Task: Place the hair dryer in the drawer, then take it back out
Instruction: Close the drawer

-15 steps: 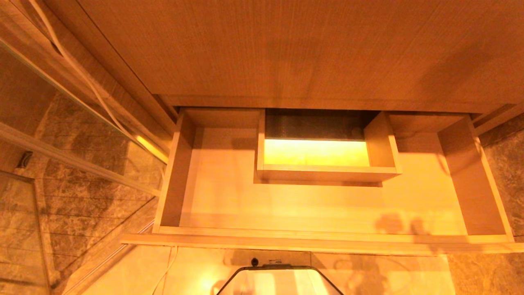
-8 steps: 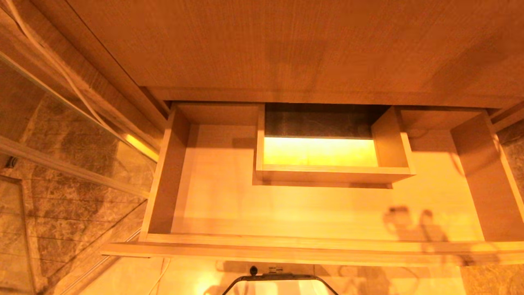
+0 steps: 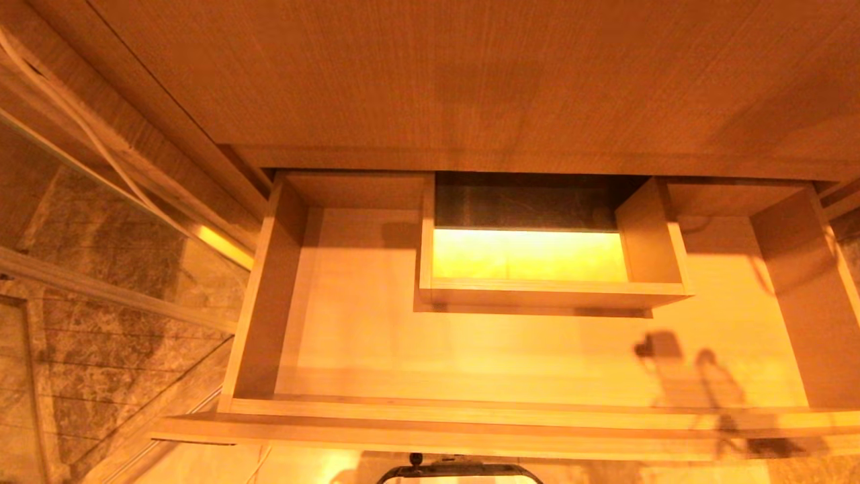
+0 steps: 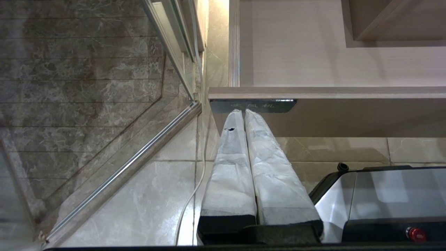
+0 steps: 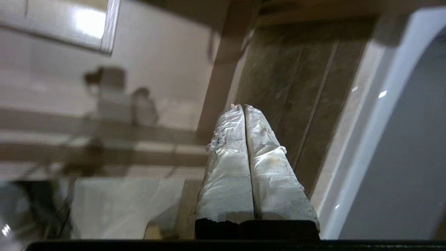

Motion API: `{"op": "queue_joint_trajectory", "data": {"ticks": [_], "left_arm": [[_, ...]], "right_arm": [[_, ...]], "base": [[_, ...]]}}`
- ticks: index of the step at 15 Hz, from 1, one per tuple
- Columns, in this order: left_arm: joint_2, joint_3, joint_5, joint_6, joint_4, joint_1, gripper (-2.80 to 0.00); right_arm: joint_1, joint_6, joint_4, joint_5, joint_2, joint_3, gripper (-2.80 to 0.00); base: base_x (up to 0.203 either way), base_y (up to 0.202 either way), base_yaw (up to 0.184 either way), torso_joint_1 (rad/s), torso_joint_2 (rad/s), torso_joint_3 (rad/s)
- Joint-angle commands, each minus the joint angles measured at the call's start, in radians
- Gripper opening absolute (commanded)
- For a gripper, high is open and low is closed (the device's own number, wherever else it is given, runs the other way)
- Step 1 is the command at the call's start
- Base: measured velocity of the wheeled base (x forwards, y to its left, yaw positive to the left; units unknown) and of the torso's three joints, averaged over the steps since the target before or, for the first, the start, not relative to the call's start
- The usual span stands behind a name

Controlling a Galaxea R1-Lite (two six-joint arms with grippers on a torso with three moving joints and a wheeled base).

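The drawer (image 3: 470,349) stands pulled out below the wood countertop, and its light-wood floor lies bare around the boxed cut-out (image 3: 537,292). The hair dryer is out of view. Neither gripper appears in the head view; only a gripper's shadow (image 3: 678,376) falls on the drawer floor at the right. In the right wrist view my right gripper (image 5: 244,106) is shut and empty, hanging by the drawer's right side wall (image 5: 219,87). My left gripper (image 4: 244,111) is parked, shut and empty, its tips just in front of the dark label plate (image 4: 252,105) on the drawer front.
The countertop (image 3: 470,74) overhangs the back of the drawer. A glass partition with a metal frame (image 3: 101,269) and marble tiles lie to the left. A white cable (image 4: 190,195) runs down the floor. A white rounded fixture (image 5: 400,139) stands right of the drawer. The robot's base (image 4: 383,195) sits below.
The whole head view has shifted: the camera moved, so the drawer looks larger and its front lies lower. The gripper's shadow on the drawer floor has grown and slid right.
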Motion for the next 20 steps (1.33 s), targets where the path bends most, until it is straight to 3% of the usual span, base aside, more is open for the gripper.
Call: {"op": "queue_joint_trajectory", "data": {"ticks": [1,6,7,10,12,15,18,20], "left_arm": [[0.000,0.002,0.000,0.000,0.000,0.000,-2.80],[0.000,0.002,0.000,0.000,0.000,0.000,-2.80],[0.000,0.002,0.000,0.000,0.000,0.000,-2.80],[0.000,0.002,0.000,0.000,0.000,0.000,-2.80],[0.000,0.002,0.000,0.000,0.000,0.000,-2.80],[0.000,0.002,0.000,0.000,0.000,0.000,-2.80],[0.000,0.002,0.000,0.000,0.000,0.000,-2.80],[0.000,0.002,0.000,0.000,0.000,0.000,-2.80]], "right_arm": [[-0.002,-0.006,0.056,-0.004,-0.001,0.030,-2.80],[-0.009,0.003,0.209,-0.035,0.034,0.111,-2.80],[-0.013,-0.002,0.216,-0.066,0.058,0.118,-2.80],[-0.020,-0.021,0.238,-0.256,0.167,0.174,-2.80],[-0.028,-0.024,0.240,-0.306,0.227,0.178,-2.80],[-0.114,-0.104,0.233,-0.314,0.305,0.235,-2.80],[-0.142,-0.162,0.241,-0.307,0.330,0.282,-2.80],[-0.142,-0.167,0.241,-0.306,0.339,0.385,-2.80]], "base": [[0.000,0.000,0.000,0.035,0.01,0.038],[0.000,0.000,0.000,0.006,0.00,0.016],[0.000,0.000,0.000,0.000,0.00,0.000],[0.000,0.000,0.000,0.000,0.00,0.000],[0.000,0.000,0.000,0.000,0.00,0.000],[0.000,0.000,0.000,0.000,0.00,0.000],[0.000,0.000,0.000,0.000,0.00,0.000],[0.000,0.000,0.000,0.000,0.00,0.000]]}}
